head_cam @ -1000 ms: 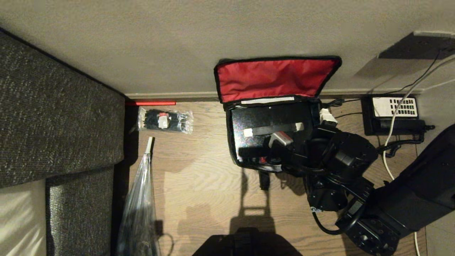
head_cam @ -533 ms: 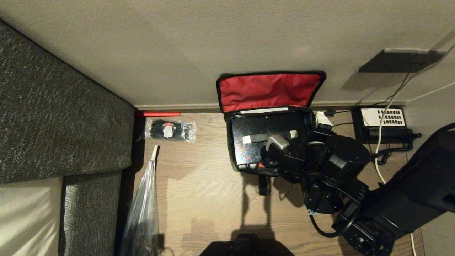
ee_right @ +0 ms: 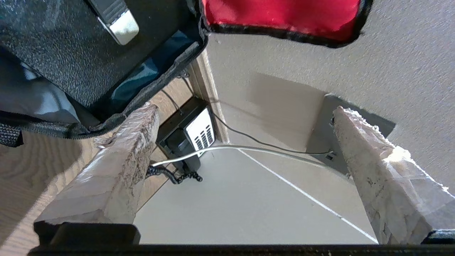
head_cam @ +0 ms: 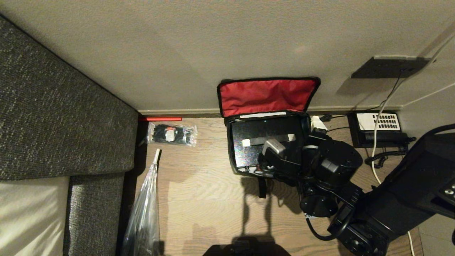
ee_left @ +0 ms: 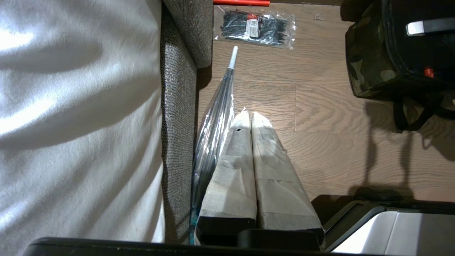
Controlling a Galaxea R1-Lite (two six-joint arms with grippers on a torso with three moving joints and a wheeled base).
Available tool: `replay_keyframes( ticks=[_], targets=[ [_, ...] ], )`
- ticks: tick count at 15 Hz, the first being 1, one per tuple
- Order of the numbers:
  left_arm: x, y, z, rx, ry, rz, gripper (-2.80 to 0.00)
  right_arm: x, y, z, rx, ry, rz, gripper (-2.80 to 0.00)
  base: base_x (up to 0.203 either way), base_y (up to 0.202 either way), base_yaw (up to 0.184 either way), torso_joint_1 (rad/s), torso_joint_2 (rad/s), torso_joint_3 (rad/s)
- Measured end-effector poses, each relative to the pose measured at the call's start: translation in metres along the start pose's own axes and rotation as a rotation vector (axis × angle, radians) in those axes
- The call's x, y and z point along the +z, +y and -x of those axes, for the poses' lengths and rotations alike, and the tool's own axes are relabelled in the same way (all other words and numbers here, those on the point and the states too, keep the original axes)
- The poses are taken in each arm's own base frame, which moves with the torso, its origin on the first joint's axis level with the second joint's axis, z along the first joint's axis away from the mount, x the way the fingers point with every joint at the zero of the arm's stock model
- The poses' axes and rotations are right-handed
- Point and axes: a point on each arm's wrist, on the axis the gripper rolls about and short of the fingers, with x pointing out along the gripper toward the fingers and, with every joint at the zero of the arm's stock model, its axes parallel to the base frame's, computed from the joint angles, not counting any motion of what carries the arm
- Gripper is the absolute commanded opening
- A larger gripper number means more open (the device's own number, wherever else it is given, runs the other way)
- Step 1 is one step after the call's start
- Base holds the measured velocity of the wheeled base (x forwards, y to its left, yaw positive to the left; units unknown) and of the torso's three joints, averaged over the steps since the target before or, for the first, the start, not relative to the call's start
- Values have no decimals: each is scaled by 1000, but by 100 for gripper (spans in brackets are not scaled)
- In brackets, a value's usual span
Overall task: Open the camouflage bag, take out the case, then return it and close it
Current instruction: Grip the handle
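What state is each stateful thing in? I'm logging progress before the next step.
camouflage bag: open, red lid against the wall.
case: inside the bag.
right gripper: open, empty, beside the bag.
left gripper: shut, empty, above the floor.
desk phone: handset on cradle.

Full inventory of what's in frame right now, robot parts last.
camouflage bag: 1, green-brown camo, red lid lining; on the floor against the wall, lid open.
case: 1, black with a grey-ended handle strap; inside the bag.
packet of cable ties: 1, clear with black ties; on the floor by the sofa corner.
red strip: 1, red; along the baseboard.
clear umbrella: 1, transparent, white tip; on the floor beside the sofa.
sofa: 1, dark grey.
desk phone: 1, black, white keypad; right of the bag.
left hand: shut, over the floor by the umbrella.
right hand: open, empty, at the bag's right side.
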Motion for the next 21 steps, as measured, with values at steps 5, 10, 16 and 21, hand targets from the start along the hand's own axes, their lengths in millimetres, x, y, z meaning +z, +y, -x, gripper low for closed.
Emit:
replay_keyframes(
  ticks=[5,10,16,21],
  targets=[
    [0,0,0,1,1,2,-280,3,0,-2,-4,0,-5,0,-169,0,0,2,2,2],
    [0,0,0,-1,-3,-6,-280,4,5,-3,1,0,-1,0,-53,0,0,1,2,3],
    [0,0,0,-1,-3,-6,-280,37,20,-22,-26,-113,-36,0,0,0,0,0,0,0],
    [0,0,0,-1,-3,-6,-280,51,32,-63,-80,-349,-76,0,0,0,0,0,0,0]
  ],
)
